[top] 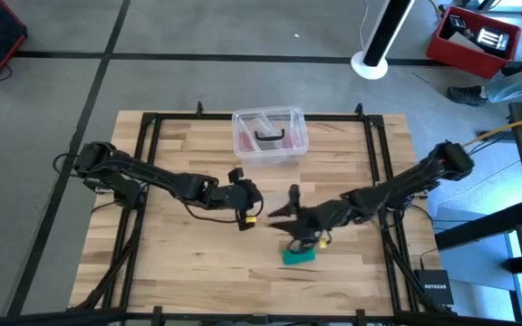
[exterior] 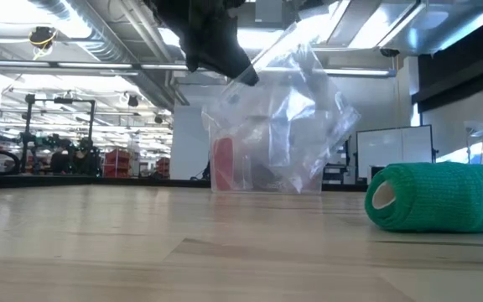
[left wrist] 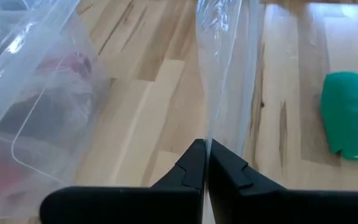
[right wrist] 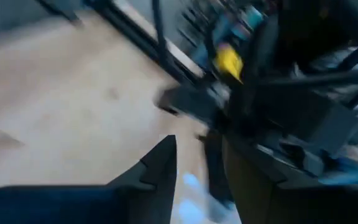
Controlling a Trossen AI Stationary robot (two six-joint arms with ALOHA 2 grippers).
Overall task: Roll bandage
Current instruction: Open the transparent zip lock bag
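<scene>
A: Quick pass. The bandage point(top: 300, 255) is already a compact green roll, lying on its side on the table point(top: 170, 263) near the front edge, just below the right pincer point(top: 284, 211) in the high view.

B: Rolling looks done then. The left pincer point(left wrist: 206, 163) is pressed together on a sheet of clear plastic point(left wrist: 229, 68), looks like a bag; left wrist view shows the film running straight up out of the fingertips.

A: Right pincer?

B: Its wrist view is smeared. Two fingers point(right wrist: 160, 163) with a gap between them and nothing in it that I can make out, so spread, empty as far as I can judge. It faces the left arm's yellow-marked wrist.

A: So my guess at the step is bagging or clearing up, not rolling. Next move probably needs the right pincer on the bag while the left holds the bag mouth steady. Film is floppy, could fold shut.

B: View differences: low view shows the roll's end, tan core visible, and the bag hanging from the left pincer in front of the clear plastic box point(exterior: 267, 172). High view barely shows the bag at all.

A: And the high view shows the box sitting at the back, well apart from the roll.
</scene>
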